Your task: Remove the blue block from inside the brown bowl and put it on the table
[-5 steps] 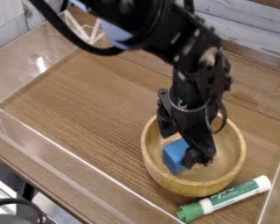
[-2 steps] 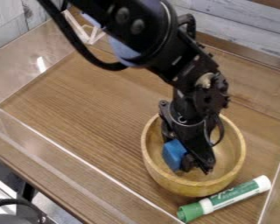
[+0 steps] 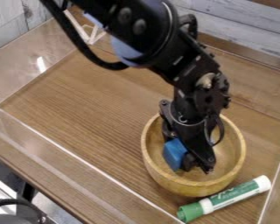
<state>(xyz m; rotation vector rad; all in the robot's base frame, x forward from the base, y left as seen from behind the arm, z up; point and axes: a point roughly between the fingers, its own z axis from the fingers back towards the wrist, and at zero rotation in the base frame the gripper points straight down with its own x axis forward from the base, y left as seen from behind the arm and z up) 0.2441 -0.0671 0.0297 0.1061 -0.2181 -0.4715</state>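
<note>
The brown bowl (image 3: 227, 166) sits on the table (image 3: 95, 105) at the front right. Inside it lies the blue block (image 3: 175, 155), partly covered by the black gripper (image 3: 185, 154), which reaches straight down into the bowl. The gripper's fingers (image 3: 201, 155) stand on either side of the block and look closed against it. The block still rests low in the bowl, near its left inner wall.
A green-and-white marker (image 3: 224, 200) lies on the table just in front of the bowl. Low clear plastic walls (image 3: 38, 140) border the tabletop. The black arm (image 3: 143, 39) stretches from the upper left over the table's middle.
The gripper has sunk lower into the bowl and its fingers have drawn in around the blue block. Over the last half second nothing has moved.
</note>
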